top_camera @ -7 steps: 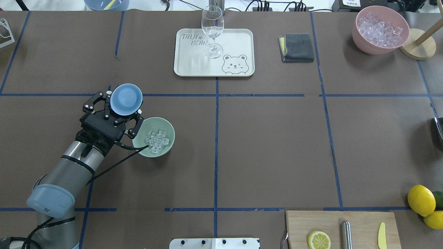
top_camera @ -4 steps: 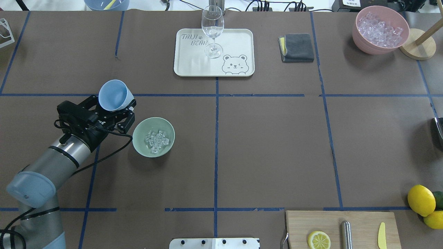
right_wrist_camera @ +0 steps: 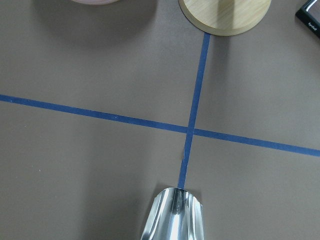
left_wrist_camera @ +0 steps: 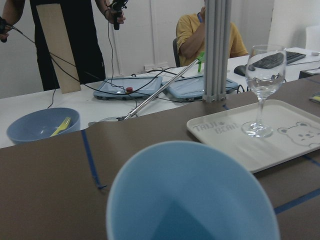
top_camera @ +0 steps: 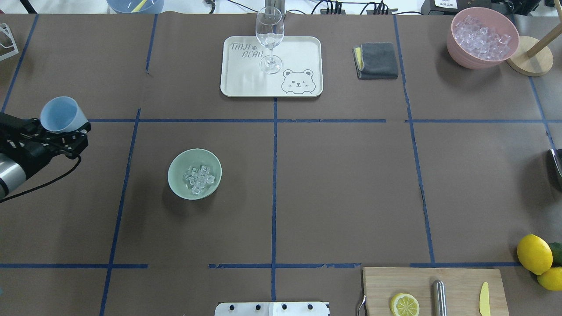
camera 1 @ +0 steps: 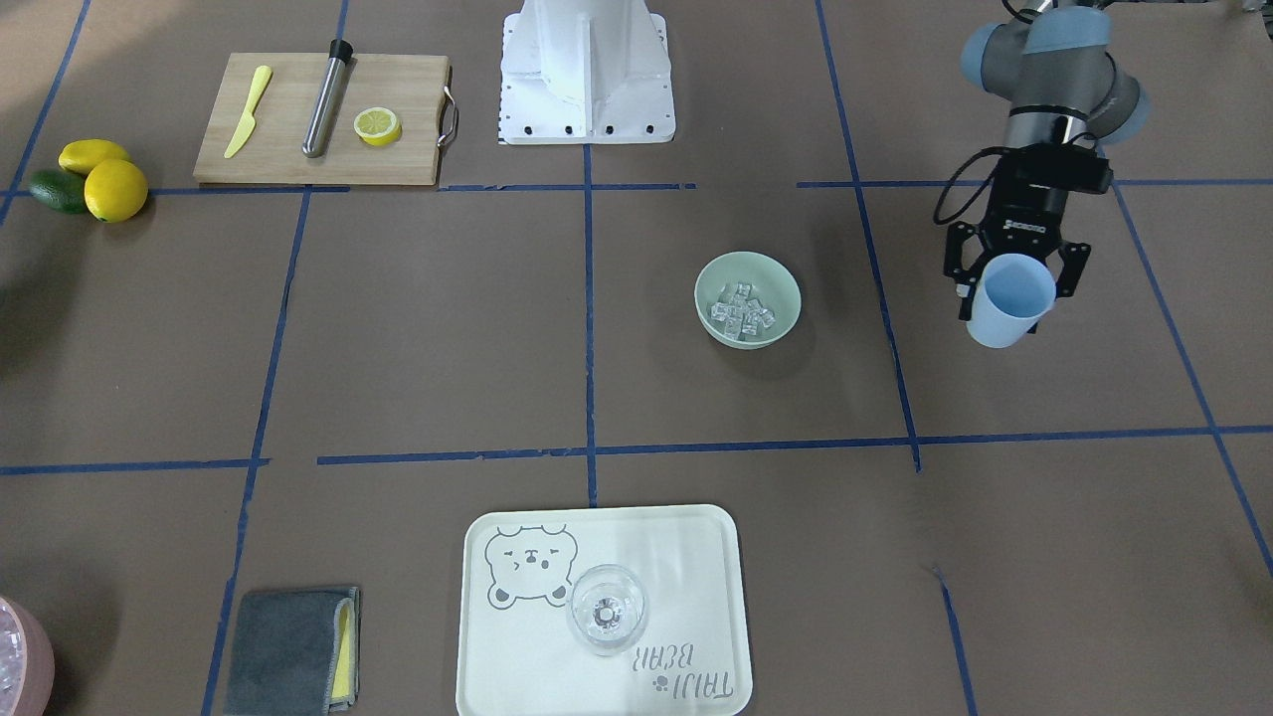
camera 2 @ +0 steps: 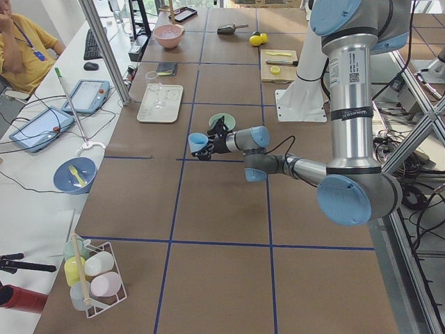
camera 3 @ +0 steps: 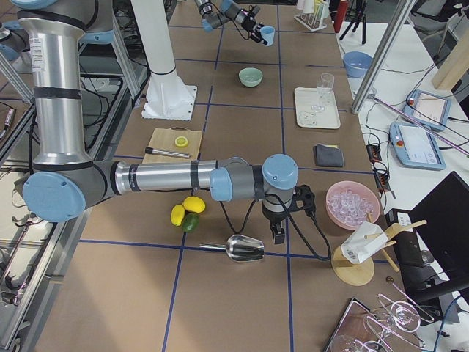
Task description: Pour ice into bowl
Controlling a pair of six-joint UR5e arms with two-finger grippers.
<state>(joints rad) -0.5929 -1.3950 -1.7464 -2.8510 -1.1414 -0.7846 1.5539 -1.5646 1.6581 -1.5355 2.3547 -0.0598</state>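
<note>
Ice [top_camera: 199, 179]: a small heap of clear cubes lying in the bottom of the bowl.
Bowl [top_camera: 176, 166]: pale mint-green, upright on the brown table cover, left of the centre tape line in the overhead view.
Left gripper [camera 1: 1014, 283]: jaws pinching the light blue cup [camera 1: 1006, 306] from both sides; well apart from the bowl, out towards the table's left end.
Light blue cup, wrist view: mouth fills the lower frame, plain blue inside.
Right gripper [camera 3: 277, 229]: near the table's right end, just above the metal scoop [right_wrist_camera: 172, 216]; whether its jaws are spread or pressed together cannot be told.
Tray [top_camera: 298, 48]: cream, bear print, at the far side of the table; a stemmed glass [top_camera: 269, 39] stands upright on it.
Grey cloth [top_camera: 377, 60]: folded, right of the tray.
Pink bowl [top_camera: 456, 48]: far right corner, filled with more clear cubes.
Cutting board [top_camera: 377, 285]: near right edge, carrying a lemon half [top_camera: 404, 304], a metal rod [top_camera: 439, 298] and a yellow knife [top_camera: 484, 298].
Lemons [top_camera: 534, 253]: whole, just beside the board.
</note>
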